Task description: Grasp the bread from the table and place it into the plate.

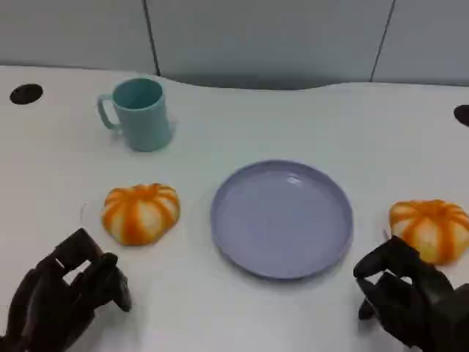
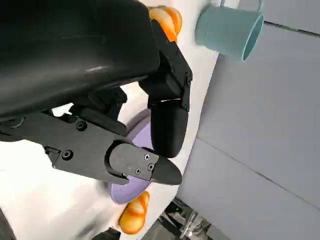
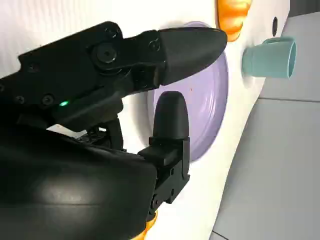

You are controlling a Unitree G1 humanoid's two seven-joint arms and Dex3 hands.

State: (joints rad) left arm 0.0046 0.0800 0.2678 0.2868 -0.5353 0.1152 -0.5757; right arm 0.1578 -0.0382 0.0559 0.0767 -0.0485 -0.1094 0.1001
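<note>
We can't make out a single word, number or brand anywhere. The teal mug (image 1: 139, 114) is plain, the lavender plate (image 1: 282, 218) carries no mark, and both orange-striped bread rolls (image 1: 141, 212) are bare. We see screws and a small green light on the right hand (image 3: 125, 65), but no lettering there either.

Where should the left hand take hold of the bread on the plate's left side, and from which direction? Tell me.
Grip the bread across its rounded dome, coming in from the near side with the left hand. It sits flat on the table, low and wide, so fingers can straddle its sides. It lies apart from the plate and the mug, leaving room all round.
</note>
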